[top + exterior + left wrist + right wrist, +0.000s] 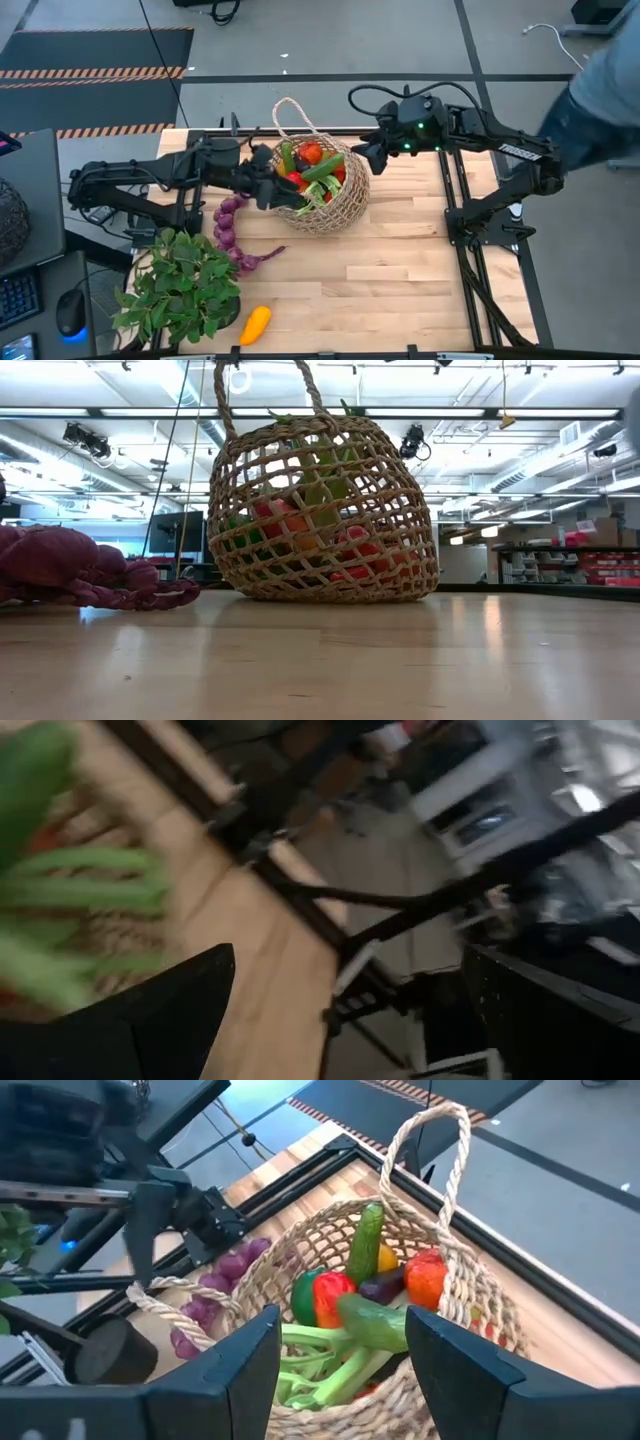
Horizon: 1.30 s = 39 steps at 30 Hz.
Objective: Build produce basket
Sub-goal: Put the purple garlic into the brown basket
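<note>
Pale wooden desk [400, 280] carries the round tan open-weave straw basket [345, 205] of colourful produce [318, 168] at twelve o'clock, left gripper [268, 190] gaping at its nine, right gripper [372, 152] half-open at its two; a nudge might tip it.

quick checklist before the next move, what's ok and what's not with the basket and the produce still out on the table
1. Basket upright on the table: ok.
2. Produce inside the basket, cucumber among it: ok.
3. Purple onions in the basket: not ok, on the table beside it.
4. Yellow squash in the basket: not ok, on the table by the potted plant.
5. Left gripper jaws open at the basket's side: ok.
6. Right gripper free of the basket rim: ok.
</note>
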Motion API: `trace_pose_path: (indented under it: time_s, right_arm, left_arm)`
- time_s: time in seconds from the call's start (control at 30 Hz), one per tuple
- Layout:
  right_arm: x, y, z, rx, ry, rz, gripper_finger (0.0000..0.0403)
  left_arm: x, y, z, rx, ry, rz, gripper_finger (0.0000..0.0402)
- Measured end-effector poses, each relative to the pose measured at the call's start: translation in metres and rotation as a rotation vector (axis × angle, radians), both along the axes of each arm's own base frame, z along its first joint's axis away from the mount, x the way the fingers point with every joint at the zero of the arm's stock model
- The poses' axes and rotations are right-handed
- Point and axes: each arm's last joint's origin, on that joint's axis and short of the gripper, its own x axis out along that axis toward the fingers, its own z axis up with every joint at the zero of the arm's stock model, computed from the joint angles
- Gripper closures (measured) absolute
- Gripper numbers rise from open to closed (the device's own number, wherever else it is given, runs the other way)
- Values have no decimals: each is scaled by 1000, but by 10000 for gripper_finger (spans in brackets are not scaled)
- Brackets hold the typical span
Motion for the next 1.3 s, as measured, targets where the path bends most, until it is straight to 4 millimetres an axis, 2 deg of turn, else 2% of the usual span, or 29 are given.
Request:
trace_pose_path:
  time_s: [0.17,0.37,0.57,0.73,0.87,1.13,1.3]
  right_arm:
    - [-10,0,4,-10,10,57,184]
    - [-32,4,7,-41,64,92,184]
    - [-42,5,12,-102,56,126,184]
    - [-43,3,9,-127,96,156,184]
    - [-45,3,7,-121,123,159,184]
    - [-45,3,7,-122,125,159,184]
    - [-45,3,7,-123,125,155,184]
  left_arm:
    - [-10,5,-10,-35,139,62,6]
    - [-36,10,3,-75,117,172,6]
    - [-69,11,17,-75,55,270,6]
    - [-95,10,-2,-132,307,369,6]
    - [-105,8,-16,-190,476,414,6]
    - [-113,6,-50,-173,978,459,6]
    - [-102,6,-59,-143,1088,445,6]
